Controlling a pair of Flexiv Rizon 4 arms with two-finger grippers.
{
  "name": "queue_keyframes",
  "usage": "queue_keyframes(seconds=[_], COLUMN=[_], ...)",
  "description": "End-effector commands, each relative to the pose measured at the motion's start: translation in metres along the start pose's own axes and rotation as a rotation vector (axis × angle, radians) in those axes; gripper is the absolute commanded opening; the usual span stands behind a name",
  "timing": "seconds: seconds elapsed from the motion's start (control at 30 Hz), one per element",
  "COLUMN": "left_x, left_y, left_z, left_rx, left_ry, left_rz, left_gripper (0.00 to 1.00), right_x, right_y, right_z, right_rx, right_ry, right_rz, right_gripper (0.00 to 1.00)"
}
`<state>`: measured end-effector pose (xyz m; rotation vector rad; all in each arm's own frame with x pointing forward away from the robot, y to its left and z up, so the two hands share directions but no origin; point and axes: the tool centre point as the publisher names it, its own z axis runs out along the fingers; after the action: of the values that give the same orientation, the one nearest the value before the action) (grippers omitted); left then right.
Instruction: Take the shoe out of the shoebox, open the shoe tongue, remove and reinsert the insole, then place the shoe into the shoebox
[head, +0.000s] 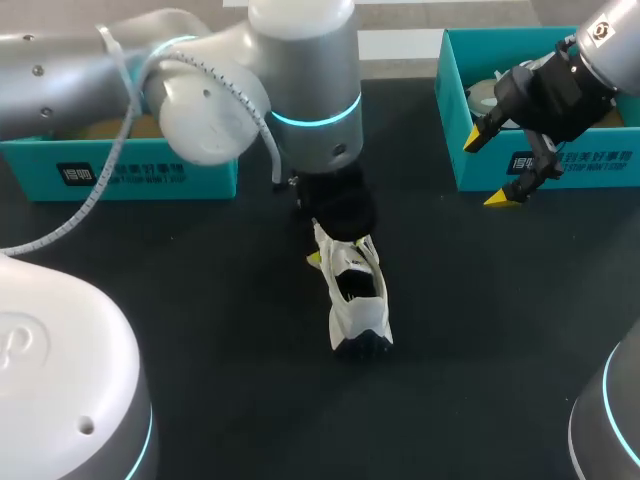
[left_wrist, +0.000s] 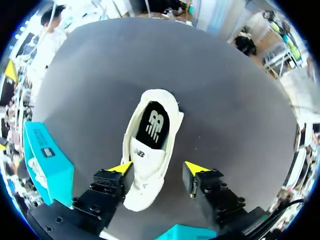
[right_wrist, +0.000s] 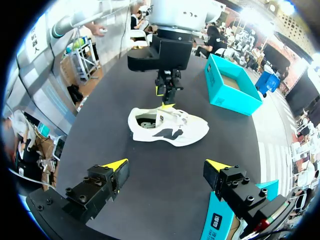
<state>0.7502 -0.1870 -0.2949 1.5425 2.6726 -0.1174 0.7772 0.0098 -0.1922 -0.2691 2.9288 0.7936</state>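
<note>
The black table (head: 200, 300) carries two teal shoeboxes, one shoebox at the left (head: 150, 175) and one shoebox at the right (head: 480, 165), well apart. The shoe (head: 357, 300) lies out of both, on the bare table between them. The left arm (head: 300, 80) is seen reaching in over the middle, while the right arm (head: 600, 50) is held back over the right-hand box.

The left end effector (left_wrist: 157, 170) is spread open directly above the shoe and grips nothing. The shoe's forepart is straddled, one yellow tip just beside its side and the other standing clear. From this wrist the shoe's long axis runs straight ahead, away from the fingers, so any closing would be made across the shoe's width.

The tongue (left_wrist: 142, 155) lies nearest, just ahead of the tips, and the dark insole (left_wrist: 152, 125) is seen in the opening beyond it. The right end effector (right_wrist: 165, 167) is also wide open and empty, far from the shoe and side-on to it. The tongue is therefore judged best reached by the left arm, with a short descent
</note>
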Motion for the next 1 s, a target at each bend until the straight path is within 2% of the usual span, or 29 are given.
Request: queue_keyframes(seconds=[0.03,0.3,0.43,0.5,0.57,0.6,0.63,0.67,0.7,0.73,1.0], left_x=[0.000,0.000,0.019,0.029,0.036,0.039,0.042,0.046,0.047,0.047,0.047], left_y=[-0.003,-0.003,-0.016,-0.017,-0.016,-0.016,-0.019,-0.019,-0.022,-0.029,-0.029], left_z=[-0.002,-0.002,-0.006,-0.009,-0.007,-0.006,-0.004,-0.003,0.000,0.002,0.002], left_rx=[-0.009,-0.009,-0.062,-0.005,0.012,-0.044,-0.061,-0.020,-0.044,-0.048,-0.048], left_ry=[0.001,0.001,0.010,-0.029,-0.008,-0.009,-0.028,-0.039,-0.013,-0.001,-0.001], left_rz=[-0.002,-0.002,-0.337,-0.488,-0.674,-0.805,-0.893,-0.966,-1.019,-0.992,-0.992], left_gripper=[1.00,1.00,1.00,1.00,1.00,1.00,1.00,1.00,1.00,1.00,1.00], right_x=[0.000,0.000,0.000,0.000,0.000,0.000,0.000,0.000,0.000,0.000,0.000], right_y=[0.000,0.000,0.000,0.000,0.000,0.000,0.000,0.000,0.000,0.000,0.000], right_z=[0.001,0.001,0.001,0.001,0.001,0.001,0.001,0.001,0.001,0.001,0.001], right_rx=[0.003,0.003,0.003,0.003,0.003,0.003,0.003,0.003,0.003,0.003,0.003], right_ry=[0.000,0.000,0.000,0.000,0.000,0.000,0.000,0.000,0.000,0.000,0.000], right_rz=[0.000,0.000,0.000,0.000,0.000,0.000,0.000,0.000,0.000,0.000,0.000], right_gripper=[1.00,1.00,1.00,1.00,1.00,1.00,1.00,1.00,1.00,1.00,1.00])
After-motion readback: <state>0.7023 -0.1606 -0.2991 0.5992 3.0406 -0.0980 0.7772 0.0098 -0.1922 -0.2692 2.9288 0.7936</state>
